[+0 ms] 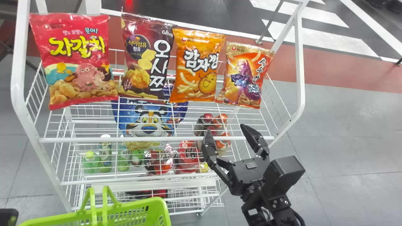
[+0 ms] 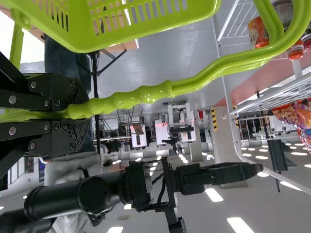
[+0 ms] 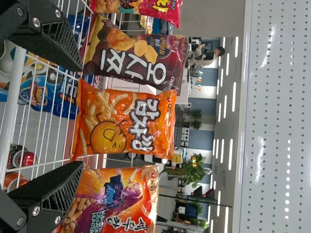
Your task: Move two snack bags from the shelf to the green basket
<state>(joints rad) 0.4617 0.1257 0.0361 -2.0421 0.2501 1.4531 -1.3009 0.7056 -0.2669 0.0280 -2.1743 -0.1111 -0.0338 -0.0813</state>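
Jaws spread, the right gripper [image 1: 225,129] faces 4 snack bags [image 1: 198,67] on the shelf [image 1: 94,139]; the left gripper [image 2: 80,111] pinches the green basket [image 1: 159,208] by its handle [image 2: 126,99]. Apparently 0 moved, 2 to go.

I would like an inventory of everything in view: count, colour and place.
Snack bags: four, red, dark purple, two orange, top tier
Tiger-face bag: one, blue, below them
Cans: several, red and orange, lower right
Bottles: several, greenish, lower left
Round packs: two, mostly red, between these
Shelf: one, white wire, centre
Basket: one, green, before the shelf
Plants: several, green, room behind
Left pincer: one, black, shut on basket's handle
Right pincer: one, black, open before the shelf
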